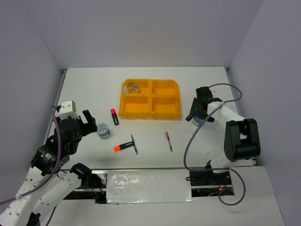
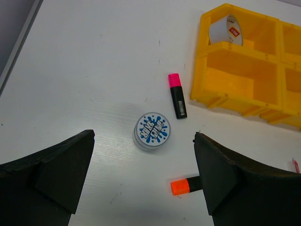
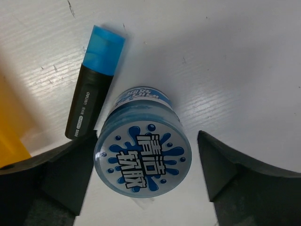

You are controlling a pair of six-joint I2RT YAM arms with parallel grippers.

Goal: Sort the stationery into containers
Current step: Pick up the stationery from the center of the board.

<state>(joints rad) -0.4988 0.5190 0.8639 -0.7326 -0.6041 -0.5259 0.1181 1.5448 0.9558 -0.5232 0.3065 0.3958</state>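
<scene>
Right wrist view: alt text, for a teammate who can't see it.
A blue-labelled round tub stands on the table between the fingers of the open right end effector. A black marker with a blue cap lies beside it, the orange tray at far left.

Smooth orange plastic tray [image 1: 149,112]; matt white, finely ridged tabletop [image 3: 235,56]; glossy translucent blue plastic tub [image 3: 142,157].

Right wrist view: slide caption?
Right arm's open fingers straddle an upright round blue-labelled tub, a blue-capped black marker lying beside it.
</scene>
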